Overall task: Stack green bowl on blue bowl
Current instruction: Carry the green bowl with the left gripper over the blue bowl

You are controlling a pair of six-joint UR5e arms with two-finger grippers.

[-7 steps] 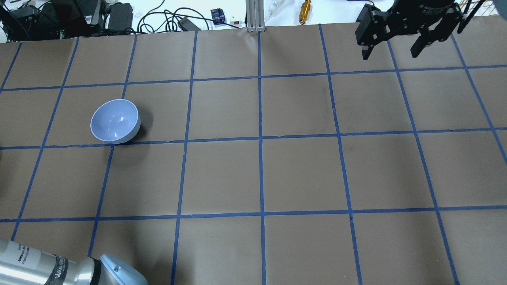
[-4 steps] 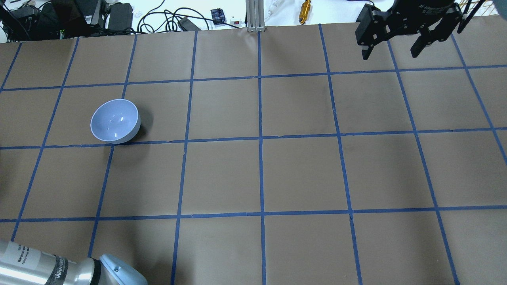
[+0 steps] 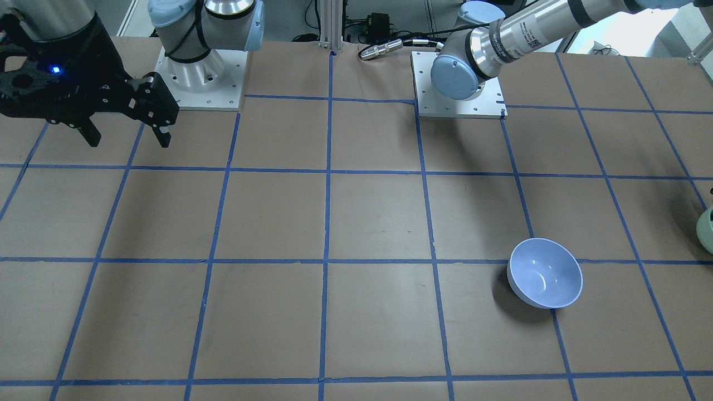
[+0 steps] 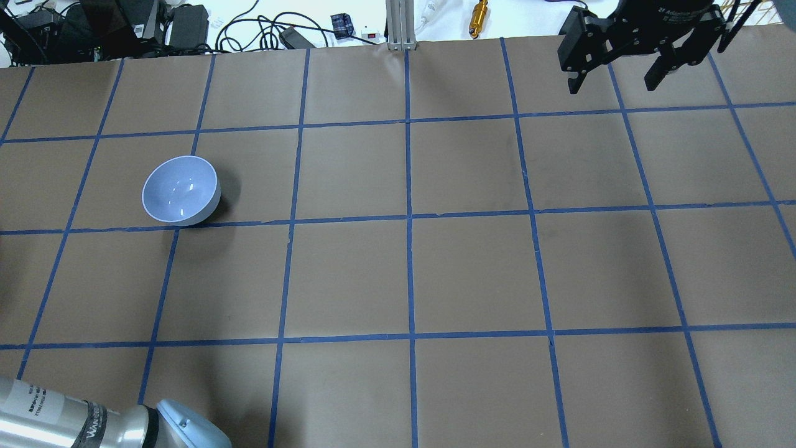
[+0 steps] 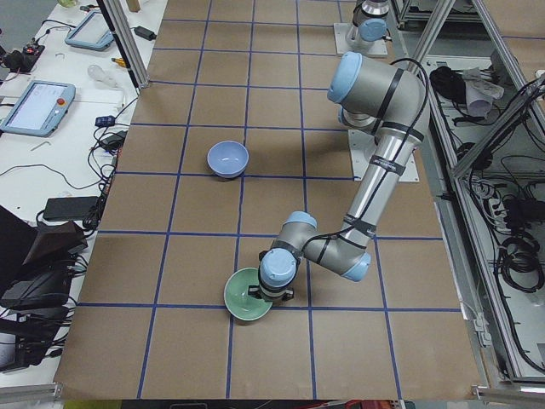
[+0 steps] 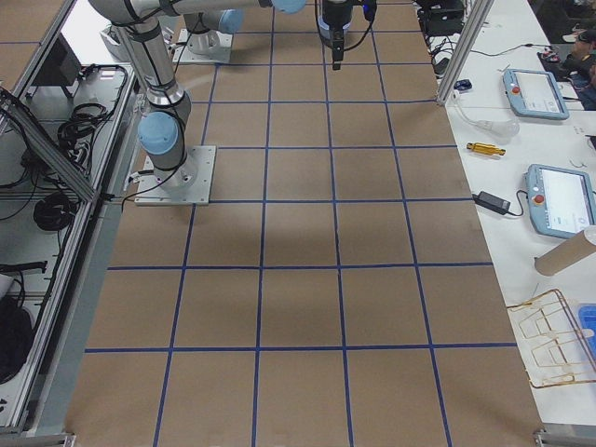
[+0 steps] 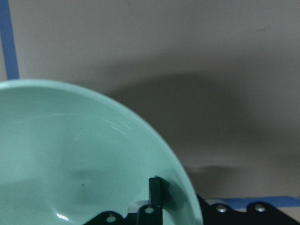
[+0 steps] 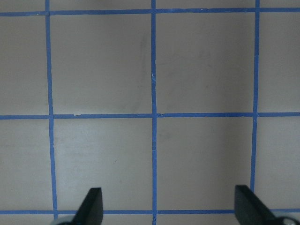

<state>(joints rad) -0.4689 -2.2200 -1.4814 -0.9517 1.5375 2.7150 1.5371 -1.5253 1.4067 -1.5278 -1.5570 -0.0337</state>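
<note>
The green bowl (image 5: 247, 298) sits near the table's end on my left. It fills the lower left of the left wrist view (image 7: 70, 154) and shows as a sliver at the edge of the front-facing view (image 3: 706, 229). My left gripper (image 7: 165, 190) is shut on its rim: one finger (image 7: 154, 187) lies inside the bowl, and the wall hides the other. The blue bowl (image 4: 181, 190) stands upright and empty about two grid squares away (image 5: 228, 158) (image 3: 545, 273). My right gripper (image 4: 615, 78) hangs open and empty over the far right of the table (image 3: 128, 136) (image 8: 168, 211).
The table is brown paper with a blue tape grid (image 4: 410, 218). Cables, boxes and a brass tool (image 4: 479, 15) lie beyond its far edge. The arm bases (image 3: 198, 72) stand on plates at the robot's side. Tablets (image 6: 535, 93) lie on a side bench.
My left arm's forearm looks the same at the lower left of the overhead view. The blue bowl and the right gripper have not moved.
</note>
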